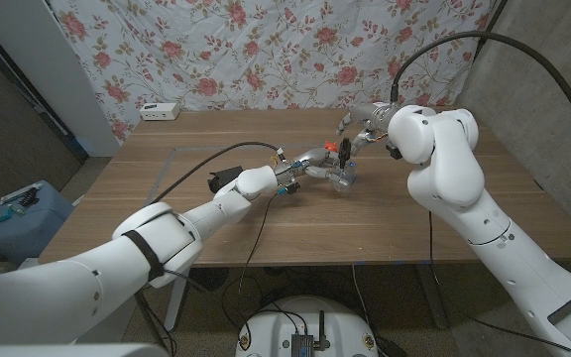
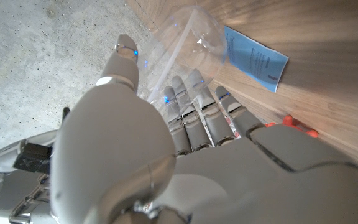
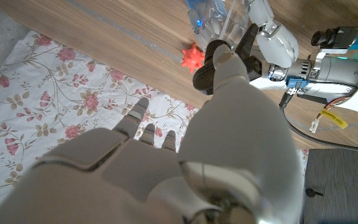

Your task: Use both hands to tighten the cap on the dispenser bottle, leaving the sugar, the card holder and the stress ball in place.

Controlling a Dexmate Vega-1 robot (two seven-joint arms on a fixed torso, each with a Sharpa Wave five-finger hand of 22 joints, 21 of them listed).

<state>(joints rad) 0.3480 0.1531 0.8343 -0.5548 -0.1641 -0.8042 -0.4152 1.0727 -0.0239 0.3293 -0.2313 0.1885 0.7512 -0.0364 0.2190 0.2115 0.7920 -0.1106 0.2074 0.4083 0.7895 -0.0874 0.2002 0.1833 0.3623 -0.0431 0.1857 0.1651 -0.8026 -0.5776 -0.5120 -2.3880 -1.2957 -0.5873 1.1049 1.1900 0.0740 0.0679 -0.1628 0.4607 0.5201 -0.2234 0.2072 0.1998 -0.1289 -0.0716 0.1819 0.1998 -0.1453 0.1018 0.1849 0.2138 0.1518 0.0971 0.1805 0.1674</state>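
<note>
With the left hand (image 1: 310, 162) gripping the clear dispenser bottle (image 1: 344, 177) and the right hand (image 1: 363, 123) pinching its black cap (image 1: 345, 147), uneven torque risks tipping it onto the stress ball (image 3: 192, 57) just beside.

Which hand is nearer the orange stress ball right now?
Left, by a small margin. The left hand grips the clear dispenser bottle right beside the stress ball; the right hand hovers just past it, over the cap.

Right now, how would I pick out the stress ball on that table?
Find the middle of the wooden table, where the left hand holds the clear bottle. The stress ball lies on the wood just beyond it, toward the flowered cloth. It alone is small, red and spiky; the bottle is clear, the paper slip blue and flat.
</note>
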